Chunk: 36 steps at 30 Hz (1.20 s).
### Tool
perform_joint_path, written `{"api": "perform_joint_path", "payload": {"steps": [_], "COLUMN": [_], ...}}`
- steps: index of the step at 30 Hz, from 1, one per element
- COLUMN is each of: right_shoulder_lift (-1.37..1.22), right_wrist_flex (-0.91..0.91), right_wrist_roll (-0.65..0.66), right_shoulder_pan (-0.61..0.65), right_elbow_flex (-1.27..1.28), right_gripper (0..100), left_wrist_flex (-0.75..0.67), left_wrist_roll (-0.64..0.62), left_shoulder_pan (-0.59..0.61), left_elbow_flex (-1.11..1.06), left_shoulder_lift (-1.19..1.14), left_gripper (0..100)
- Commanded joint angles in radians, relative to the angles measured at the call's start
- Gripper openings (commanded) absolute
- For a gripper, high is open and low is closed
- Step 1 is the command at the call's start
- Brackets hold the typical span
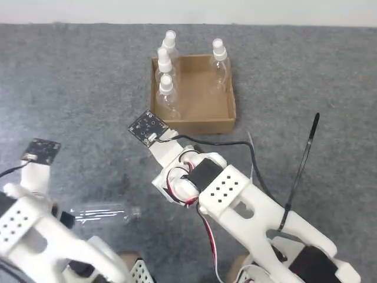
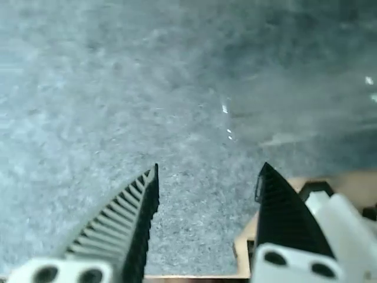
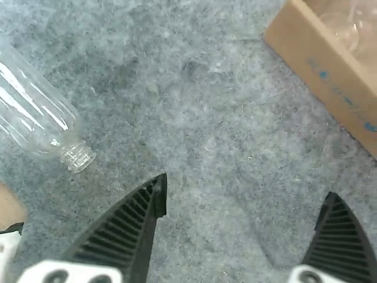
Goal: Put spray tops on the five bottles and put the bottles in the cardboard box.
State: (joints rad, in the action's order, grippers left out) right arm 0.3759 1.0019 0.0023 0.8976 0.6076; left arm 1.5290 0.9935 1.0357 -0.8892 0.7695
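Note:
A clear bottle [image 1: 103,214] lies on its side on the grey carpet at the lower left, its bare threaded neck [image 3: 79,158] pointing right. The cardboard box [image 1: 203,125] sits at the far centre. Several bottles with white spray tops stand upright in it: three along its left wall [image 1: 166,88] and one at the back right [image 1: 219,56]. My right gripper [image 3: 244,200] hangs open over bare carpet between the lying bottle and the box's near corner [image 3: 318,59]. My left gripper [image 2: 210,171] is open above the carpet with nothing between its fingers.
The right arm [image 1: 235,194] stretches from the lower right toward the box. The left arm [image 1: 29,218] is at the lower left, beside the lying bottle. A black strap [image 1: 303,165] and cables run along the right arm. Carpet covers the table.

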Motion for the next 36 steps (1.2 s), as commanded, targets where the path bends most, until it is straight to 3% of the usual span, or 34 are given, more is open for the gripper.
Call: {"api": "perform_joint_path", "payload": {"steps": [1,10,17,27,36], "right_shoulder_lift": [0.056,0.056,0.056,0.193,0.260], "right_wrist_flex": [0.008,0.008,0.010,0.076,0.097], "right_wrist_roll": [0.003,0.003,0.003,0.008,0.012], "right_shoulder_pan": [-0.013,-0.013,-0.016,-0.117,-0.120], "right_elbow_flex": [-0.066,-0.063,-0.064,-0.078,-0.055], "right_gripper": [35.1,35.1,35.1,35.3,35.3], "left_wrist_flex": [0.012,-0.029,-0.133,-0.146,-0.305], "left_wrist_roll": [0.124,0.241,0.230,-0.043,-0.364], "left_shoulder_pan": [0.005,-0.008,-0.144,-0.440,-0.690], "left_elbow_flex": [0.059,0.053,0.041,0.048,0.050], "left_shoulder_lift": [-0.098,-0.270,-0.407,-0.446,-0.448], "left_gripper": [25,24,20,20,20]}}
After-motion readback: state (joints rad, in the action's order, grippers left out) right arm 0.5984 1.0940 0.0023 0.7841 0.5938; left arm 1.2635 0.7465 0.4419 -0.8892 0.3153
